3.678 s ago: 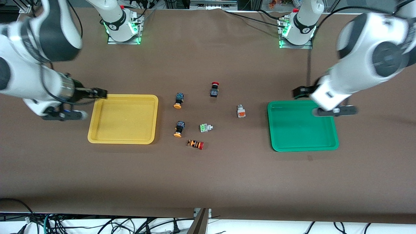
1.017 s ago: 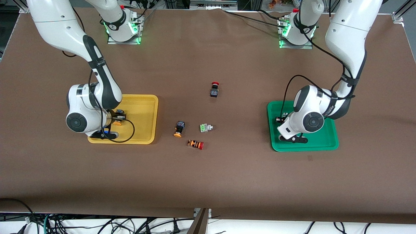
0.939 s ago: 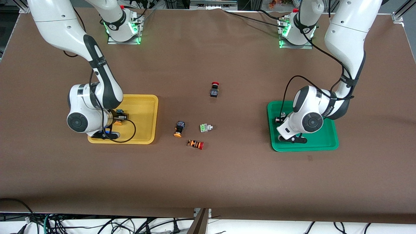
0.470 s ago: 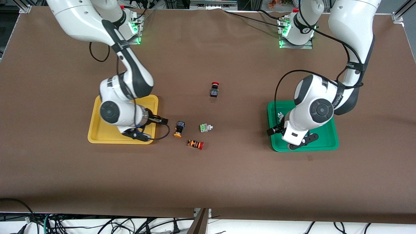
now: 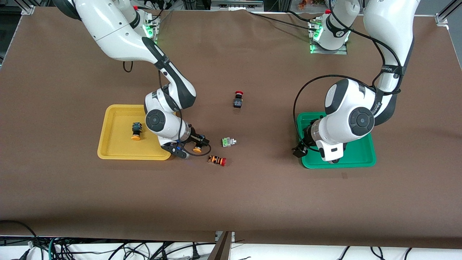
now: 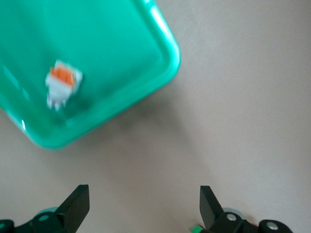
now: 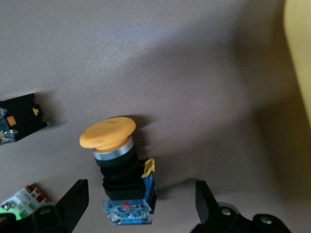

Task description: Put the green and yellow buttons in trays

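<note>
A yellow-capped black button (image 5: 136, 130) lies in the yellow tray (image 5: 119, 153). My right gripper (image 5: 199, 142) is open, low over the table beside that tray, its fingers on either side of the second yellow-capped button (image 7: 116, 160), apart from it. A grey-white button with an orange part (image 6: 62, 83) lies in the green tray (image 6: 167, 58); my left arm hides it in the front view. My left gripper (image 5: 299, 151) is open and empty over the bare table just off the green tray's (image 5: 361, 162) corner. The grey-white button with a green part (image 5: 228, 142) lies mid-table.
An orange-and-black striped button with a red cap (image 5: 217, 160) lies just nearer the front camera than the green one. A black button with a red mushroom cap (image 5: 238, 99) stands farther from it, mid-table. The yellow tray's rim (image 7: 299, 58) is close to my right gripper.
My right gripper left one yellow-capped button in the yellow tray and moved over to the second one. My left gripper left the grey-and-orange button in the green tray and moved off its corner.
</note>
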